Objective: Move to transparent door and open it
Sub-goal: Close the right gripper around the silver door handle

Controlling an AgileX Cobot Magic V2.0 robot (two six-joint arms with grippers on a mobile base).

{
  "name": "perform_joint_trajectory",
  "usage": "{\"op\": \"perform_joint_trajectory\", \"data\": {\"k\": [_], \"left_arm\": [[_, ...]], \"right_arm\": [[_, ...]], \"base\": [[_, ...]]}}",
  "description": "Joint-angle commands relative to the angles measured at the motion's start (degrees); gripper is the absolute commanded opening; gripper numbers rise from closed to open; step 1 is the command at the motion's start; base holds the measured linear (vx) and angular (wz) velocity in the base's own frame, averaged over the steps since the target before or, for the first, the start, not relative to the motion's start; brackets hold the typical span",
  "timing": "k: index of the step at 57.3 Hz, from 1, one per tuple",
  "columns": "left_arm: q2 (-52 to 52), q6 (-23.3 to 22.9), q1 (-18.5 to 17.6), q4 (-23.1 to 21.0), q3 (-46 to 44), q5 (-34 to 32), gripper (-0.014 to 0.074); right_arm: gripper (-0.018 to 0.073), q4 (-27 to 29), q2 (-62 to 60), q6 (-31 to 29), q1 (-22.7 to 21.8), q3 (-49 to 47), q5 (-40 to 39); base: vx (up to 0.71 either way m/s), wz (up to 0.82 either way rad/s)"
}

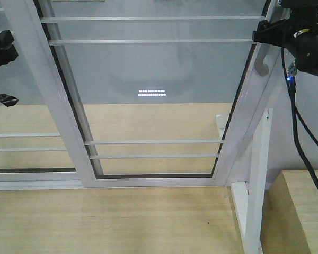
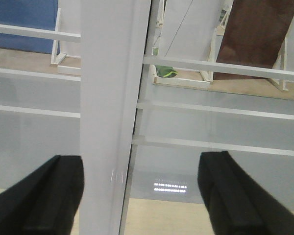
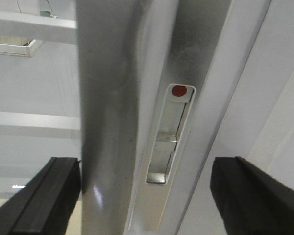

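In the front view you are losing the top of the door point(image 1: 238, 132) past the upper edge. The right fingers point(image 1: 267, 33) are covering the upper part of the handle point(image 1: 263, 63), leaving only its lower curl showing. The left edge is cutting off most of the left fingers point(image 1: 1, 50). In each wrist view the bottom edge is cropping the fingers' bases, and in the right one the handle is blurring up close, running off top and bottom.

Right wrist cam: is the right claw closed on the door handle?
No, the right claw is open, fingers wide of the handle.
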Motion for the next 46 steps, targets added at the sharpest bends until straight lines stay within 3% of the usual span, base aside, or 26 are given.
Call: {"op": "perform_joint_trajectory", "data": {"k": [1,10,17,24,34,46], "left_arm": [[-1.49,-0.25,-0.27,-0.13,-1.96,-4.92,0.0582],[-1.49,-0.25,-0.27,-0.13,-1.96,-4.92,0.0582],[-1.49,-0.25,-0.27,-0.13,-1.96,-4.92,0.0582],[-1.49,-0.25,-0.27,-0.13,-1.96,-4.92,0.0582],[-1.49,-0.25,-0.27,-0.13,-1.96,-4.87,0.0582],[-1.49,-0.25,-0.27,-0.13,-1.96,-4.87,0.0582]], "right_arm": [[0.0592,-0.95,-2.06,-0.14,-0.24,-3.25,-5.17],[0.0588,-0.95,-0.47,-0.14,-0.24,-4.87,-5.30],[0.0524,-0.95,0.12,-0.14,-0.24,-4.87,-5.65],[0.0347,-0.95,0.12,-0.14,-0.09,-4.69,-5.44],[-0.0015,-1.11,-0.58,0.23,-0.04,-4.69,-5.15],[-0.0009,-2.71,-1.61,1.40,0.68,-4.69,-4.42]], "base": [[0.00,0.00],[0.00,0.00],[0.00,0.00],[0.00,0.00],[0.00,0.00],[0.00,0.00]]}}
